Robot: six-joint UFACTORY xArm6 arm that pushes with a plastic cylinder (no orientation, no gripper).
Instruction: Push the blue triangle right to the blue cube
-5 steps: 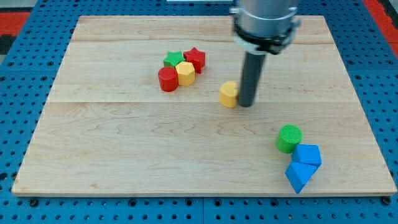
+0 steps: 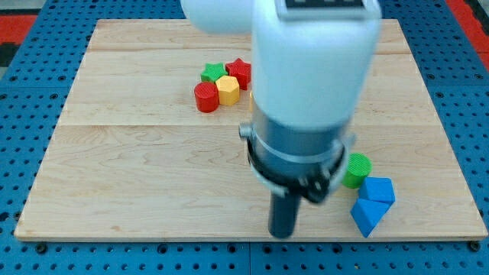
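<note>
The blue triangle lies near the board's bottom right corner, touching the blue cube just above it. My tip rests on the board near the bottom edge, well to the left of the blue triangle and apart from it. The arm's large white and grey body fills the middle of the view and hides the board behind it.
A green cylinder sits just up-left of the blue cube, partly hidden by the arm. A cluster of a red cylinder, yellow hexagon, green star and red star lies at the upper middle.
The arm has swung from the upper middle of the board down to the bottom edge. It now hides most of the yellow block that stood beside the tip before. The yellow block has moved left, towards the cluster; the other blocks have not moved.
</note>
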